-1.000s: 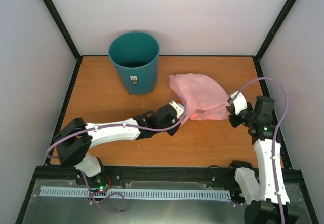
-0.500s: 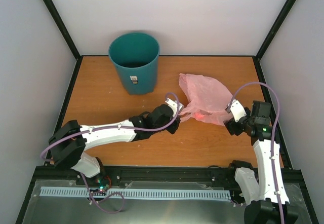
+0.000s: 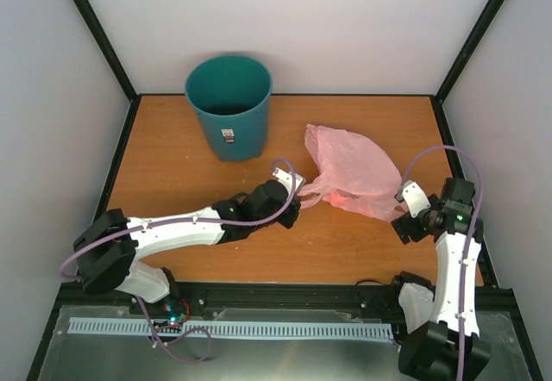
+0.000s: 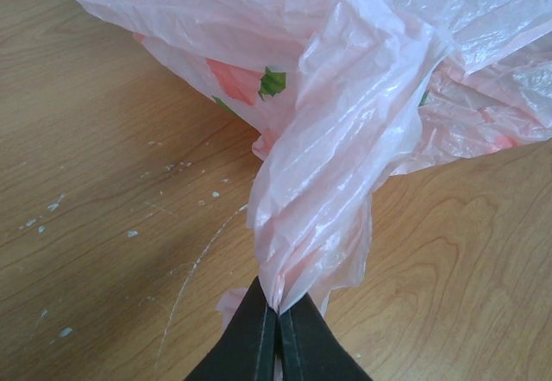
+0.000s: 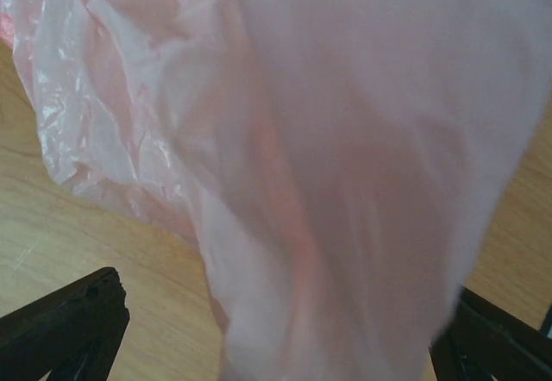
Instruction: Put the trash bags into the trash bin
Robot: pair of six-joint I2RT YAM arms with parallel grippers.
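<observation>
Trash bag (image 3: pixel 349 170) has slid a touch further right of the trash bin (image 3: pixel 235 127) in the last second as the right arm backed off, so no progress yet. Left gripper (image 4: pixel 278 308) is pinched tight on a bunched fold. Right gripper (image 3: pixel 402 221) gapes wide, with film loose between its fingers and nothing gripped.

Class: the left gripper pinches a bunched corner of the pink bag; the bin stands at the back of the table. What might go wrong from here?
1. The left gripper holds only a thin twist of the pink bag; the slick film may slip out during the carry.
2. The bag is spread wide and limp, so it may drape over the rim of the trash bin rather than drop inside.
</observation>
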